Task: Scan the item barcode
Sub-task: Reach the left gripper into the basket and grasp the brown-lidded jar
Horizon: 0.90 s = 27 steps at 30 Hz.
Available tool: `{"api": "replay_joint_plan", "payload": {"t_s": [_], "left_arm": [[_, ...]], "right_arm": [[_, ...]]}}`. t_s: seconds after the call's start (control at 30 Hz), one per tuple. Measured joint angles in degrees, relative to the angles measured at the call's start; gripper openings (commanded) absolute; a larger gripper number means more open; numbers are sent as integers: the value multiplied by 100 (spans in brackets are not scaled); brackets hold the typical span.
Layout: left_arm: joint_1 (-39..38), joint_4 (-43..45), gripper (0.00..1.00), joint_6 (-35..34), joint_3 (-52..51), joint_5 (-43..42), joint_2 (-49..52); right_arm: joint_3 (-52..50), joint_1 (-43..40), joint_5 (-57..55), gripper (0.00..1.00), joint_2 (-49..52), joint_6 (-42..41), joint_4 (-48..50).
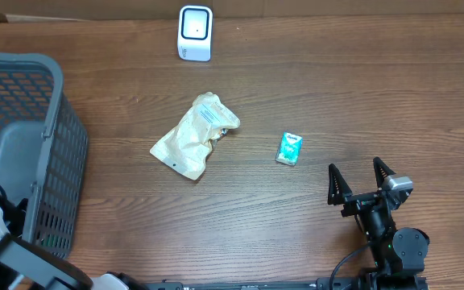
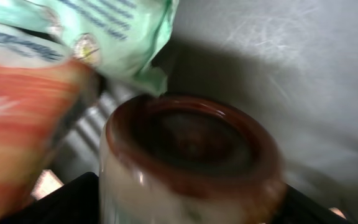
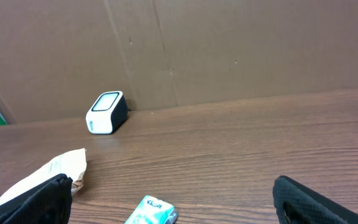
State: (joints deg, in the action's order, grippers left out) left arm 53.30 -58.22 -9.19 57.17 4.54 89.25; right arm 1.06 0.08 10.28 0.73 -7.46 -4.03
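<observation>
Overhead first: wooden table (image 1: 296,234), grey basket (image 1: 51,89) at the far left, white scanner (image 1: 195,33) standing at the far edge, about the middle

Two items lie loose on the table, well apart from the scanner: a crumpled beige pouch (image 1: 196,135) near the centre, and a small teal tissue pack (image 1: 289,149) to its right, the two not touching

Right gripper (image 1: 361,181) sits near right, over bare wood, jaws spread as wide as they go, nothing between them. Its wrist camera looks along the table toward the scanner, with the pouch and tissue pack just ahead of the fingers

Left arm (image 1: 2,242) is at the near left corner, at the basket

Left wrist view is badly blurred. A cup (image 2: 191,155) with a brown rim and pale body fills the lower middle of the frame, standing on the grey basket floor (image 2: 291,56). A green and white packet (image 2: 117,31) lies beyond it, an orange packet (image 2: 23,118) to the left

Left gripper (image 2: 194,205): dark shapes show at the two lower corners, either side of the cup. I cannot tell whether the jaws touch it or only straddle it
</observation>
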Motion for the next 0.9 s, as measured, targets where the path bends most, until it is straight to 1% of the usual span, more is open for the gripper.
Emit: {"api": "replay_joint_plan", "payload": {"t_s": [0.13,0.43,0.57,0.6,0.9], "left_arm": [[0,129,72,4,-15,17,275],[0,249,68,0,0,17,308],[0,83,47,0,337,-72,367],[0,31,45,0,459,-105,367],[-2,-476,50,0,1635,-374,369]], "right_arm": [[0,0,0,100,0,2,0],[0,0,0,100,2,0,-2],[0,0,0,100,0,-2,2],[0,0,2,100,0,0,2],[0,0,0,100,0,0,2]]}}
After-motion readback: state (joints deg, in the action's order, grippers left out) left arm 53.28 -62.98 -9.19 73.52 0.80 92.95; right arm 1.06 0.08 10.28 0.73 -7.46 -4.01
